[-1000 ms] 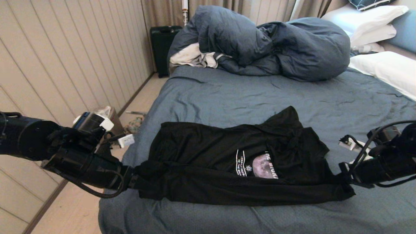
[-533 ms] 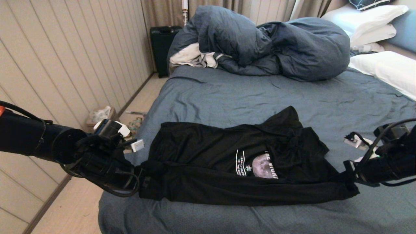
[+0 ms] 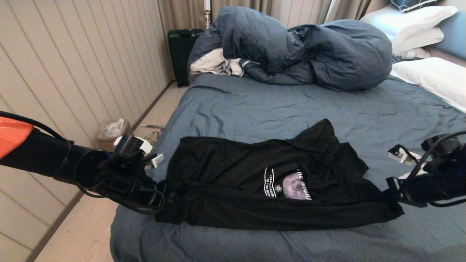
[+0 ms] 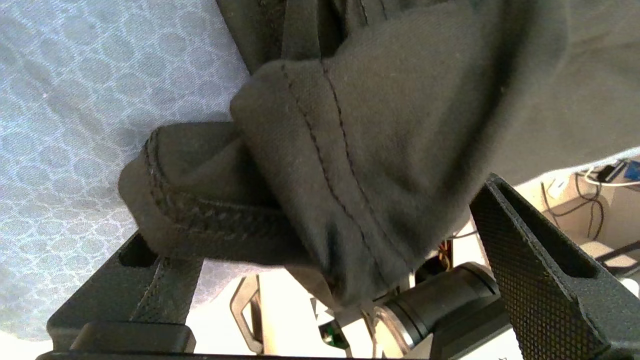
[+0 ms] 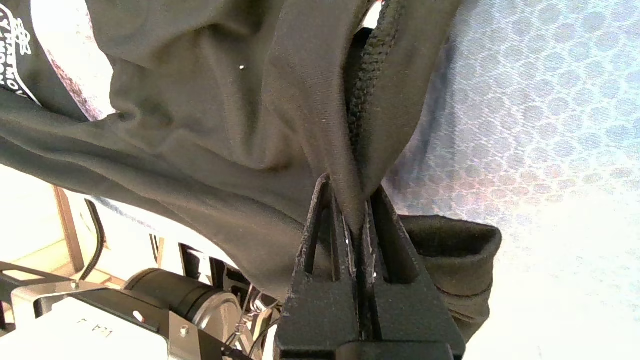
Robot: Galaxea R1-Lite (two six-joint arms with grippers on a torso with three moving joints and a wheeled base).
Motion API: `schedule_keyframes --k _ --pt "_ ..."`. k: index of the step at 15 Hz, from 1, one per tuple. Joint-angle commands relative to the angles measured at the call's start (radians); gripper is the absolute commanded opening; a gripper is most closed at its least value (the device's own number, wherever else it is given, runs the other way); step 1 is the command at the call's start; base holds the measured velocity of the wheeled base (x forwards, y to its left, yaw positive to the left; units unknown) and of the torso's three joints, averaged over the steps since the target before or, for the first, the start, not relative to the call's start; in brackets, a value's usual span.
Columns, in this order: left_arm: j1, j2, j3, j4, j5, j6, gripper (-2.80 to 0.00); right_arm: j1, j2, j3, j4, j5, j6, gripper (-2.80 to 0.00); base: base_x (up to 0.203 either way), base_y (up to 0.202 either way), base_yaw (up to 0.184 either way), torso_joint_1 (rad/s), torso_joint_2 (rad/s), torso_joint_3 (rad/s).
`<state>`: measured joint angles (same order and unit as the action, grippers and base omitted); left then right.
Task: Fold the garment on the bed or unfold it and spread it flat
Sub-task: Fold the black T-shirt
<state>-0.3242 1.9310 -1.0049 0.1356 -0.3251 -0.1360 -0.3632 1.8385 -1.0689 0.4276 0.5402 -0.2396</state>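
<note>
We see the garment point(image 3: 262, 182), a black tee w/ grey moon print & white lettering, lying crosswise on the near part of the bed point(image 3: 276, 109), partly folded: its near edge is doubled over into a long roll running side to side betw. the two arms. Left gripper point(image 3: 164, 198) sits at the tee's left end, right at the bed's left edge; in the left wrist view the left gripper point(image 4: 320, 280) has its jaws spread wide, w/ a bunched hem corner of the tee point(image 4: 310, 165) draped loose betw. them, not pinched. Right gripper point(image 3: 395, 203) is at the tee's right end, low over the sheet; in the right wrist view the right gripper point(image 5: 352, 210) has jaws pressed together, pinching a thin fold of the black fabric point(image 5: 210, 100) next to a ribbed seam. The moon print faces up, right of the tee's middle. Farther back, a bulky dark-blue duvet point(image 3: 298, 47) is heaped across the bed, a white cloth point(image 3: 214, 63) tucked at its left end. White pillows point(image 3: 433, 74) lie far right. A black suitcase point(image 3: 182, 51) stands by the wall, and a small bin point(image 3: 111, 133) sits on the floor left of the bed.
</note>
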Motion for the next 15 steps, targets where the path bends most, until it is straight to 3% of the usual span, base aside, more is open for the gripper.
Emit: schedule_keyframes --k 1,5,6,15 --pt "-0.003 0.017 0.004 -0.001 -0.004 -0.001 0.0 0.001 -0.008 -0.005 0.002 0.004 -0.001 -2.8 0.0 0.0 0.0 0.0 0.0 0.0" --pt "-0.03 0.037 0.0 -0.002 -0.003 -0.004 0.0 0.004 -0.005 -0.008 0.0 0.004 -0.001 -2.8 0.0 0.0 0.0 0.0 0.0 0.0" --pt "-0.035 0.036 0.001 -0.002 -0.003 -0.004 -2.8 0.004 -0.002 -0.009 0.0 0.004 -0.001 -2.8 0.0 0.0 0.0 0.0 0.0 0.0" --pt "-0.04 -0.064 0.039 -0.04 0.015 -0.004 -2.8 0.004 -0.021 -0.005 0.002 0.004 -0.001 -2.8 0.0 0.0 0.0 0.0 0.0 0.0"
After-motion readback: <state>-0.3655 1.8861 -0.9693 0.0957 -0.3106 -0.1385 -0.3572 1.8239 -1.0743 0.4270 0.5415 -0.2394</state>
